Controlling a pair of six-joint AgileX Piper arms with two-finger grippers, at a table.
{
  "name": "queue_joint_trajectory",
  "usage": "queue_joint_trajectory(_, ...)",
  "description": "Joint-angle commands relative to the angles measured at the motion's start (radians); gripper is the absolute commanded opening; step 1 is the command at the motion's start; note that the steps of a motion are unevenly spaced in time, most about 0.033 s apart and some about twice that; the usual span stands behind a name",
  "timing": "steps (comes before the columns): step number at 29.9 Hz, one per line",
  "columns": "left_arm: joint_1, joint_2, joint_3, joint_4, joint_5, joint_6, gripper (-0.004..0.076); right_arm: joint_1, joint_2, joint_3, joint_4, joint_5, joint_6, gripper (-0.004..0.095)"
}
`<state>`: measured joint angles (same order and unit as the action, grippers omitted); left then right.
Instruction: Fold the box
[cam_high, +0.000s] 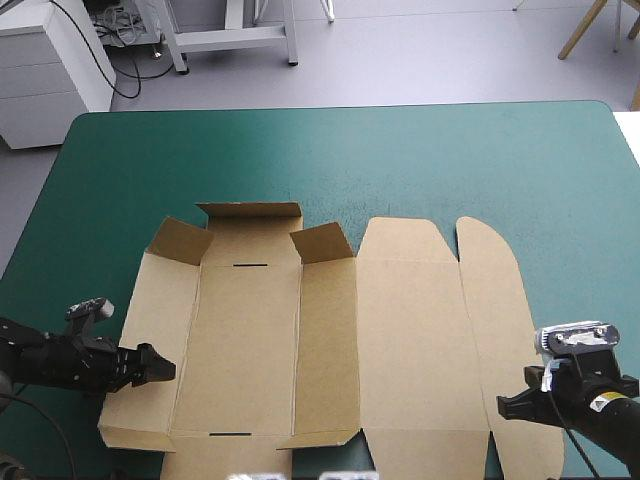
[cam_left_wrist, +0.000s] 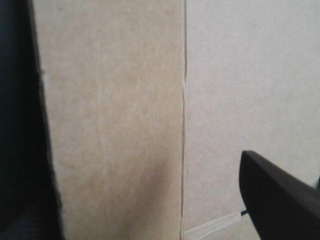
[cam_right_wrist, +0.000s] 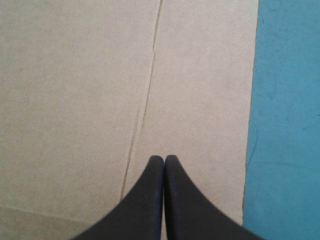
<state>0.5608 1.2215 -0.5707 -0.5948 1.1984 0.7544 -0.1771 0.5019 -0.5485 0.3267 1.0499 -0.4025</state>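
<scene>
The brown box (cam_high: 330, 340) lies as a cut sheet on the teal-green cover, mostly flat. Three short flaps (cam_high: 250, 211) at its far left stand slightly raised. My left gripper (cam_high: 160, 368) is open at the sheet's left edge, low over the outer left panel. In the left wrist view its fingers (cam_left_wrist: 280, 200) stand wide apart, with board (cam_left_wrist: 115, 115) and a crease filling the space between them. My right gripper (cam_high: 505, 405) is shut, its tip resting over the rounded right panel near the front. The right wrist view shows the shut fingertips beside a crease in the board (cam_right_wrist: 75, 100).
The box's near edge runs close to the table's front edge (cam_high: 440, 475). Teal-green cover (cam_high: 400, 160) stretches from the box to the far edge. It also shows beside the right panel (cam_right_wrist: 290, 125).
</scene>
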Motion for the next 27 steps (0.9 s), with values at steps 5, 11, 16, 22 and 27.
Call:
queue_joint_trajectory(5,-0.009,-0.020,0.005,-0.038,0.104,-0.039,0.0499,0.011,0.003,-0.025,0.021,-0.046,-0.010,-0.0019)
queue_joint_trajectory(11,-0.009,-0.020,0.009,-0.042,0.104,-0.039,0.0170,0.011,0.003,-0.025,0.021,-0.046,-0.010,-0.0019)
queue_joint_trajectory(16,-0.009,-0.020,0.009,-0.036,0.104,-0.035,-0.0009,0.011,0.003,-0.025,0.021,-0.046,-0.010,-0.0019)
queue_joint_trajectory(22,-0.009,-0.020,0.009,-0.038,0.104,-0.046,-0.0010,0.011,0.003,-0.025,0.021,-0.046,-0.010,-0.0019)
queue_joint_trajectory(27,-0.042,-0.020,-0.014,-0.021,0.104,-0.073,-0.0010,0.011,0.003,-0.025,0.021,-0.046,-0.010,-0.0019)
